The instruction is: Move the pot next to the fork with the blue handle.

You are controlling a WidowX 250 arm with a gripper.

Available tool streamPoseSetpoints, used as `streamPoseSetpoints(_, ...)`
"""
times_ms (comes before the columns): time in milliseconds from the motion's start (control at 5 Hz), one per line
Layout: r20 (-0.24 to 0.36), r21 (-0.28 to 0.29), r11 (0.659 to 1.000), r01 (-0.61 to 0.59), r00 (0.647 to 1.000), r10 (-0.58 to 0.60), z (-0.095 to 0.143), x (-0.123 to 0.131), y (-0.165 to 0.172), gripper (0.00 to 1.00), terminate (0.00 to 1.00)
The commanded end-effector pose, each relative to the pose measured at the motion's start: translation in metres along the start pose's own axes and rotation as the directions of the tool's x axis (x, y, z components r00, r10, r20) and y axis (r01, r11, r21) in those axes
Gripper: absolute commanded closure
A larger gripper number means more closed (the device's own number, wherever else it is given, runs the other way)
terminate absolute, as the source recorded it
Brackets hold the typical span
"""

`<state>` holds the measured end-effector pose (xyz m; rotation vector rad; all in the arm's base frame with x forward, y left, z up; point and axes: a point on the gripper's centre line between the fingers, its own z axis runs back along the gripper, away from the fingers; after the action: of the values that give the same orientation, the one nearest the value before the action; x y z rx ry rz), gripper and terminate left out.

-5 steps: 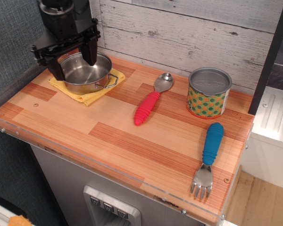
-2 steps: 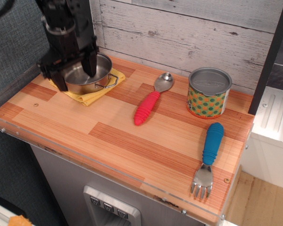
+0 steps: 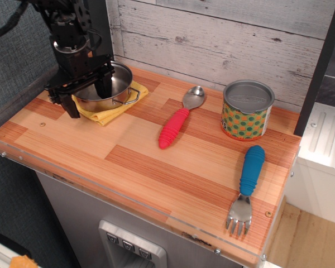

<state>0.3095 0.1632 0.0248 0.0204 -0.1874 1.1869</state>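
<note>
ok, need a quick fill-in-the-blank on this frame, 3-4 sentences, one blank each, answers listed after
1. The pot sits on a ____ cloth.
2. The handle of the spoon is ____.
3. The dotted tin can stands closest to the ____ end of the fork with the blue handle.
4. The gripper has its fingers spread on either side of the rim of the ____.

Missing words: yellow; red; handle; pot

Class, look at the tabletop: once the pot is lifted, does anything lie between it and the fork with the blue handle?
Yes. The pot sits on a yellow cloth at the far left; the fork lies near right. The red-handled spoon lies roughly between them, and the dotted can stands just behind the fork.
</note>
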Motion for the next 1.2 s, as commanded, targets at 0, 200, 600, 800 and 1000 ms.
streamPoseSetpoints(0, 0.024, -0.028, 1.000, -0.012, 1.000, 0.012, 0.009, 0.014, 0.007, 1.00, 0.00)
streamPoseSetpoints(200, 0.025, -0.041, 0.999, -0.007, 1.000, 0.008, 0.010, 0.019, 0.007, 1.00, 0.00)
streamPoseSetpoints(600, 0.060, -0.096, 0.995, -0.014, 0.998, 0.019, 0.037, 0.027, 0.004, 1.00, 0.00)
streamPoseSetpoints(800, 0.070, -0.140, 0.990, -0.002, 0.997, 0.012, 0.050, 0.027, -0.004, 1.00, 0.00)
streamPoseSetpoints(1000, 0.086, -0.183, 0.983, 0.003, 0.996, 0.013, 0.065, 0.023, -0.010, 1.00, 0.00)
